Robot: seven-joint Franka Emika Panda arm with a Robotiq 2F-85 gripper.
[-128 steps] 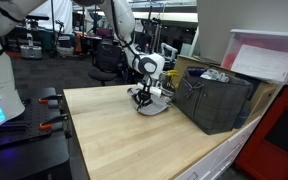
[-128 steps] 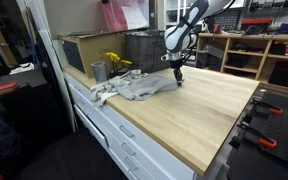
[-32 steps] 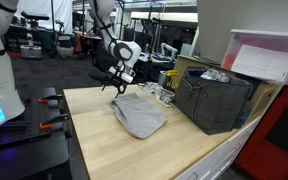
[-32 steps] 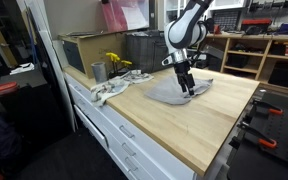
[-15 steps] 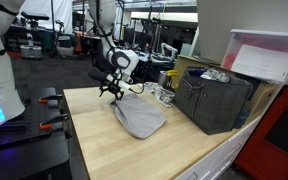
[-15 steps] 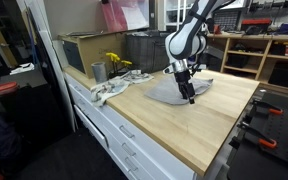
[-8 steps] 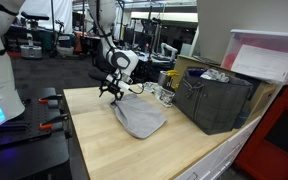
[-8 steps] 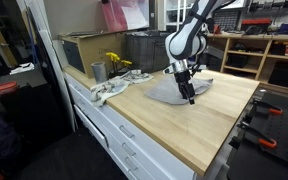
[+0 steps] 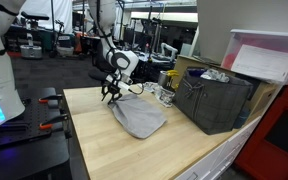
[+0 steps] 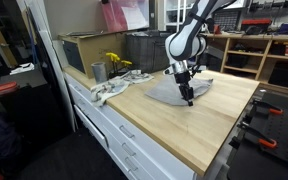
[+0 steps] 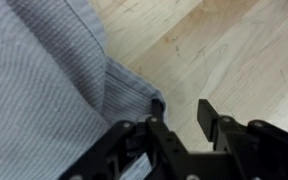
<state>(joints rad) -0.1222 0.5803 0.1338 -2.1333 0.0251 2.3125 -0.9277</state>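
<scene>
A busy workshop, with shelving and other robot arms behind, and in front a long butcher-block countertop (image 9: 104, 150) of pale, finely grained wood strips. On it lies a grey ribbed cloth (image 9: 139, 117), soft and knit-looking, spread mostly flat in a rough rounded wedge. The wrist view shows its fine parallel ribs and a thicker hemmed edge (image 11: 124, 85) folded at one corner.

The gripper (image 9: 110, 97) hangs at the edge of the cloth farthest from the crate, pointing down at the wood, seen from the opposite side in an exterior view (image 10: 188, 100). In the wrist view (image 11: 182, 110) its black, blocky fingers stand a narrow way apart. One fingertip (image 11: 156, 106) sits right at the cloth's hemmed corner and the other over bare wood beside the cloth. Only bare wood shows between them, so nothing is held.

Beyond the cloth stands a dark mesh crate (image 9: 216, 103) with straight walls. Past the cloth's far end in an exterior view are a crumpled white rag (image 10: 108, 91), a small metal cup (image 10: 98, 71) and some yellow-handled clamps (image 10: 116, 62).
</scene>
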